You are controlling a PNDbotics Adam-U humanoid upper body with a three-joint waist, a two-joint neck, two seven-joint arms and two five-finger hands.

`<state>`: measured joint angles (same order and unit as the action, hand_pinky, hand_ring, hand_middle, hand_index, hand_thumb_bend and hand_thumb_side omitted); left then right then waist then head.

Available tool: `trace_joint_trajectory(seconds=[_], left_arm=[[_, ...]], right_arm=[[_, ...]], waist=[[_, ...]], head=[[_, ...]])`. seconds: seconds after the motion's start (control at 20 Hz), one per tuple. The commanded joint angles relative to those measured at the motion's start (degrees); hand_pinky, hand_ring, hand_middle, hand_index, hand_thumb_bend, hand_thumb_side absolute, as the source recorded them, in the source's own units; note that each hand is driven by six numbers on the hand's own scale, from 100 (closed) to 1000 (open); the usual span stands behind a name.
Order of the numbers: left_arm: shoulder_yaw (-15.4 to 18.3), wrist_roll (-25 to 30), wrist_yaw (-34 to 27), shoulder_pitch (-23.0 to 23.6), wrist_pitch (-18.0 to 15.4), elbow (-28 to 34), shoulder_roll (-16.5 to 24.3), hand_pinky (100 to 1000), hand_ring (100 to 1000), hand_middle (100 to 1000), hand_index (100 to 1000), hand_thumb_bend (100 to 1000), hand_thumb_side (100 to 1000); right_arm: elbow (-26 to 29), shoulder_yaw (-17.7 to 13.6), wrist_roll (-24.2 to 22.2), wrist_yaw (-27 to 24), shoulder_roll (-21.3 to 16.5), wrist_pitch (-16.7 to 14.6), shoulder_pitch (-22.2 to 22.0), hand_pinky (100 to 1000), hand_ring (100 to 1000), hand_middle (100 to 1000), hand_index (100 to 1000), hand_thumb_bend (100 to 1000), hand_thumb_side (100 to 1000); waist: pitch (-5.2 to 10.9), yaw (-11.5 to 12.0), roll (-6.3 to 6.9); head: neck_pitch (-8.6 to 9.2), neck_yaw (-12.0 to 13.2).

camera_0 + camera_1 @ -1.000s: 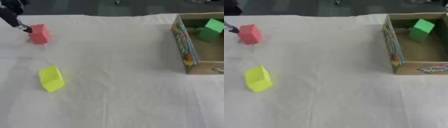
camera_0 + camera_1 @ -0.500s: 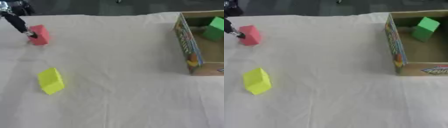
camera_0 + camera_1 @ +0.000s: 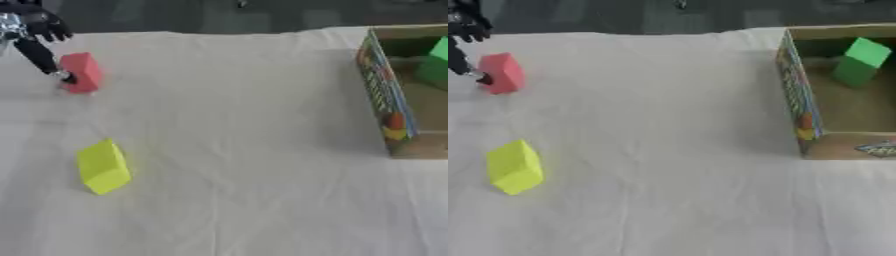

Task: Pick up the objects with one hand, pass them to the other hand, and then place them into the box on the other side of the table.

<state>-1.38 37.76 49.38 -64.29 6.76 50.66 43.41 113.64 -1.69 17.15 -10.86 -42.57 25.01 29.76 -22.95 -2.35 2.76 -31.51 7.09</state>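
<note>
Red block (image 3: 82, 73) meets the left hand (image 3: 37, 40) (fingers straight); right eye shows box (image 3: 833, 145) floor.

The left hand (image 3: 33, 31) is cut off at the upper left corner, but its finger pose can be told. The box (image 3: 802, 107) runs off the right edge, and the green block (image 3: 435, 64) is clipped there

Both your head cams look steeply down at the worktop (image 3: 262, 150) from above. Right eye shows more of the box (image 3: 833, 100) interior; left eye crops it at the edge. Overlap: everything left of the box.
</note>
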Motion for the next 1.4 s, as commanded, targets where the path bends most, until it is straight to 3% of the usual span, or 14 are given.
trace_joint_trajectory(seconds=[0.05,0.65,1.4], left_arm=[[0.77,0.38,0.12,-0.66,0.18,0.56,2.94,818,827,759,820,730,100],[1.65,0.14,3.43,-0.37,1.32,0.00,3.32,822,830,764,820,723,100],[2.53,-2.39,2.89,-0.94,1.66,0.30,3.85,813,817,750,812,694,100]], right_arm=[[0.96,-0.53,0.31,0.31,-1.02,-0.10,0.73,887,821,777,882,389,353],[0.96,-0.31,0.62,0.35,-1.00,-0.15,1.14,884,810,767,877,383,356],[0.96,-0.16,0.22,0.74,-1.10,0.05,0.54,889,817,764,875,360,368]], waist=[[0.94,-0.01,-0.20],[-0.95,-0.50,-0.50],[-2.17,-0.92,-0.50]], head=[[1.01,0.28],[2.51,1.01],[3.63,1.03]])
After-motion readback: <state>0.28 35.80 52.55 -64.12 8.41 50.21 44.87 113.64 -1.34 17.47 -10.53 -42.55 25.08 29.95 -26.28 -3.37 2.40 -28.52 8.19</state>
